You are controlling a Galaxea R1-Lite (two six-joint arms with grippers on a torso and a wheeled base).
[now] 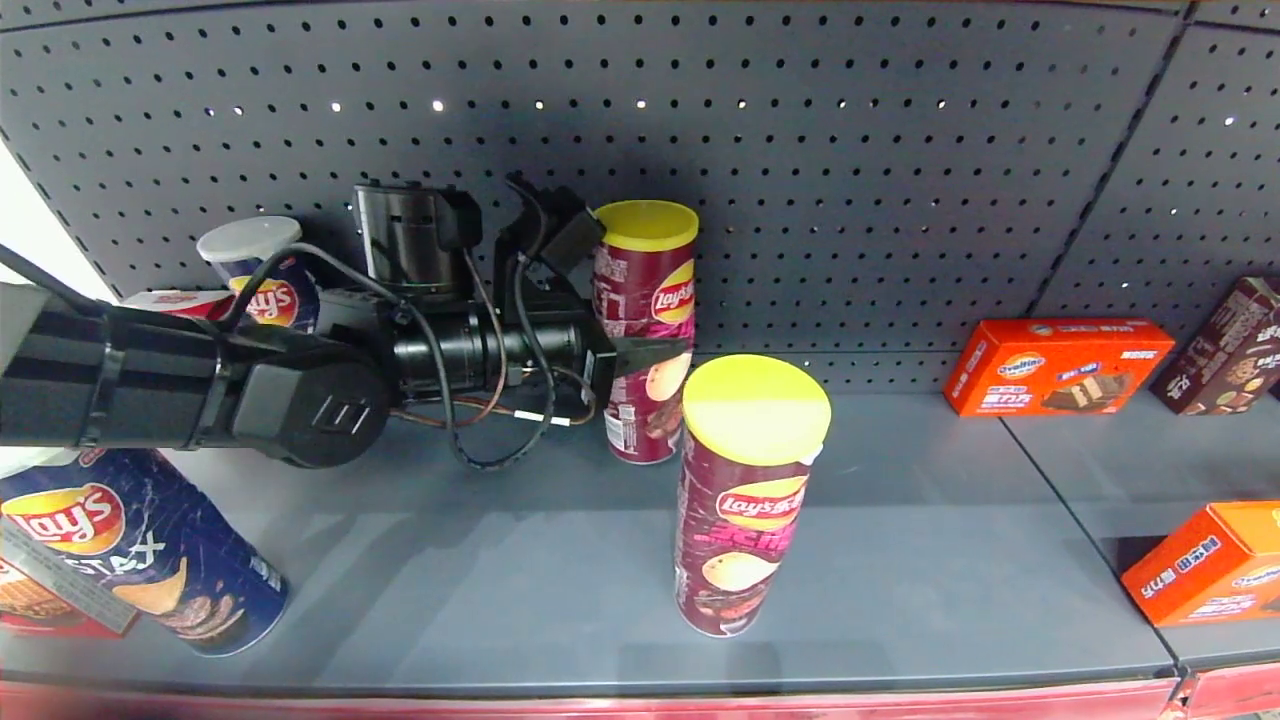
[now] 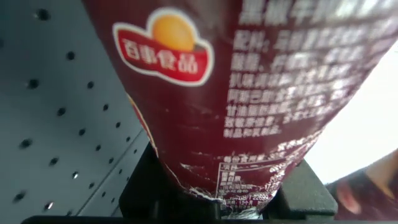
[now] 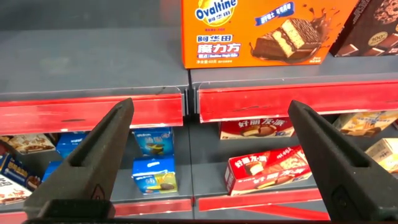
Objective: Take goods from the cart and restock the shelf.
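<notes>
Left end effector [image 1: 628,318] is clamped on a maroon can [image 1: 650,290] with a yellow lid, gripped at mid-height. One finger [image 1: 652,350] is seen across the front of the can; the other side is hidden behind it. The can is held upright near the back of the shelf [image 1: 900,540], close to the pegboard panel [image 1: 850,150]. Whether its base is touching the shelf cannot be told. In the left wrist view the can's label side is seen up close, set between dark end effector parts.

A second maroon can [image 1: 745,500], also yellow-lidded, is stood upright nearer the shelf's front edge, just right of the held one and apart from it.

Right end effector [image 3: 211,168] is spread wide, nothing between its fingers [image 3: 93,165]. It is pointed at shelving with red front rails [image 3: 93,112]; an orange box [image 3: 261,31] is seen on the upper level and smaller boxes [image 3: 264,171] on the level below.

Other stock on the shelf in the head view:
- blue can with a white lid [image 1: 262,270], at the back left, behind the left arm
- another blue can [image 1: 140,550], near left, top hidden under the arm
- orange carton [image 1: 1055,365] at the back right, dark brown carton [image 1: 1220,350] beside it
- second orange carton [image 1: 1200,560] at the near right
</notes>
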